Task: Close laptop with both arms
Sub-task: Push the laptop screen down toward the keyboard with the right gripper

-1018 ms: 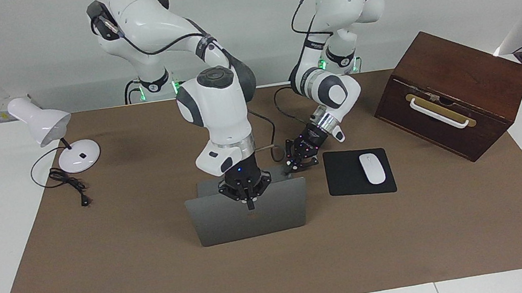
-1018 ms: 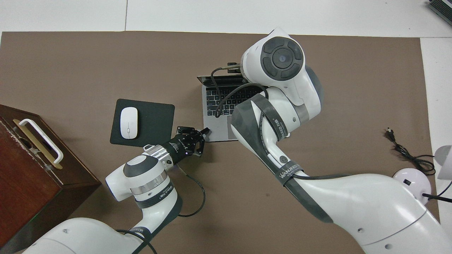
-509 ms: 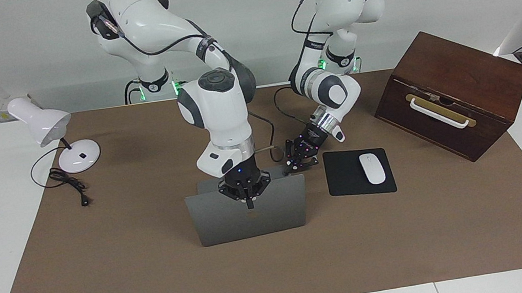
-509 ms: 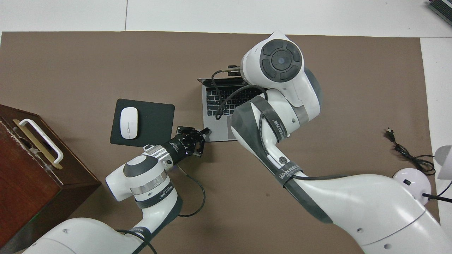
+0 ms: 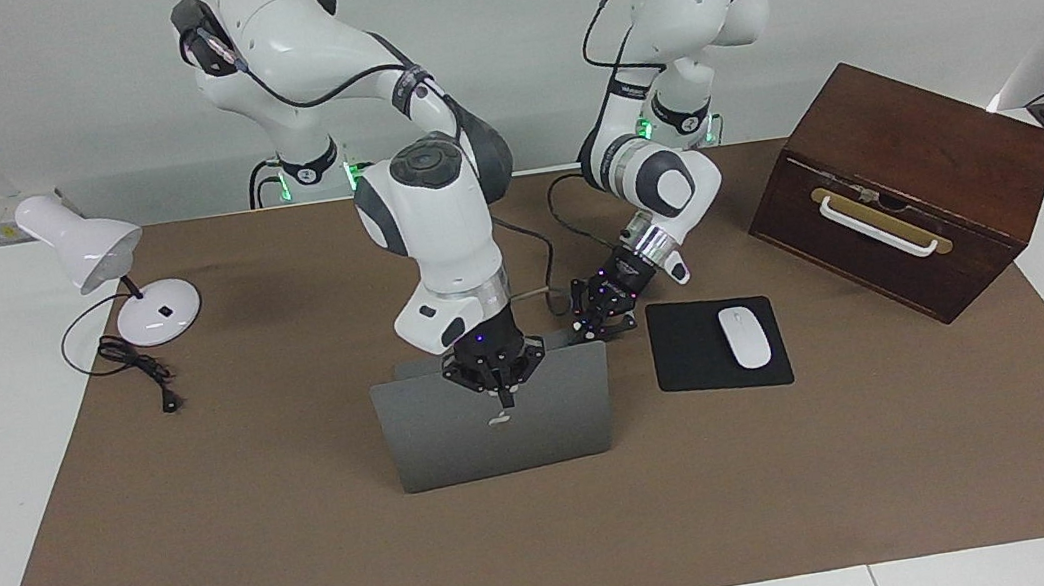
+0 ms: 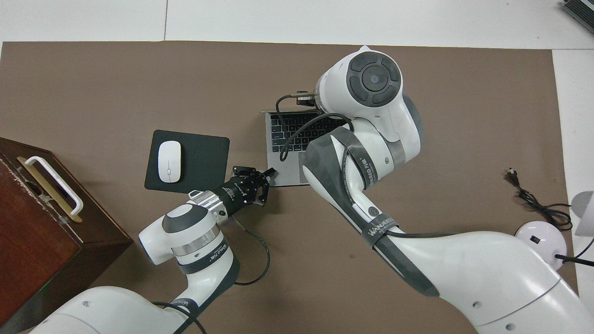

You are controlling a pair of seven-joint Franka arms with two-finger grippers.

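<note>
Thin silver-grey metal laptop sits mid-mat, still open, its keyboard deck visible in the overhead view; all else is placed against it. Right gripper, fingertips pressed together and pinching nothing, bears on the back of the lid just above the light logo. Compared with a second ago, the lid's top edge has tipped toward the robots and the gripper has followed it down the lid's back: closing is under way, I judge, roughly partway. Left gripper, also shut on nothing, stays planted at the laptop's deck corner toward the left arm's end, apparently steadying the base. Flat black mouse pad with a white mouse lies beside the laptop; brown wooden box well apart; white desk lamp toward the right arm's end.
</note>
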